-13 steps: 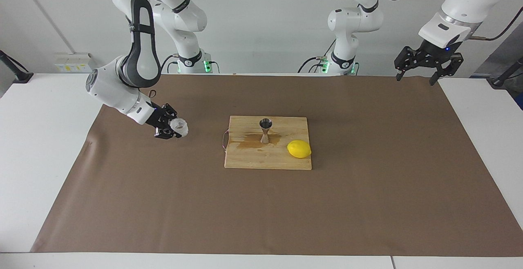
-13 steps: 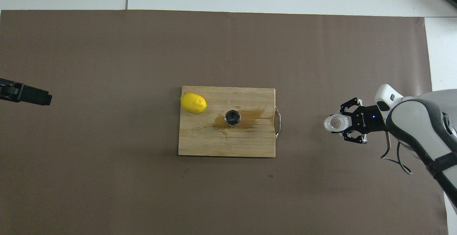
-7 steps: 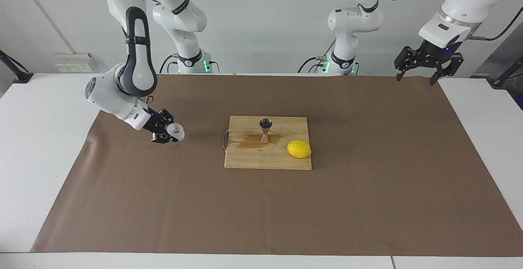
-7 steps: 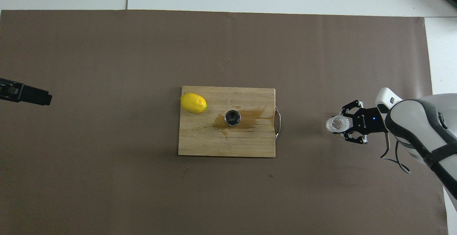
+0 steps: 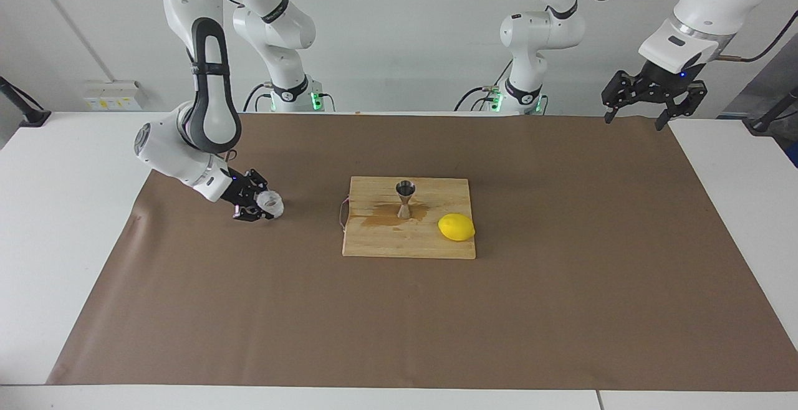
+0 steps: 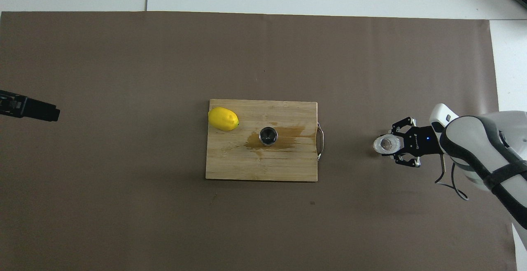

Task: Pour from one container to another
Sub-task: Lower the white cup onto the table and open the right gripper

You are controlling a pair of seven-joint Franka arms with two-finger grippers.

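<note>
I am setting the clear cup [image 5: 270, 203] down on the brown paper toward the right arm's end, well apart from the jigger [image 5: 404, 199] on the board, the right gripper [image 5: 260, 204] around it, grip state unclear, risking tipping it

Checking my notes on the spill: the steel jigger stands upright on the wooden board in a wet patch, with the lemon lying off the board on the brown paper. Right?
Not quite. The lemon lies on the wooden board, at a corner, as the overhead view shows. The jigger does stand upright in the wet patch.
</note>
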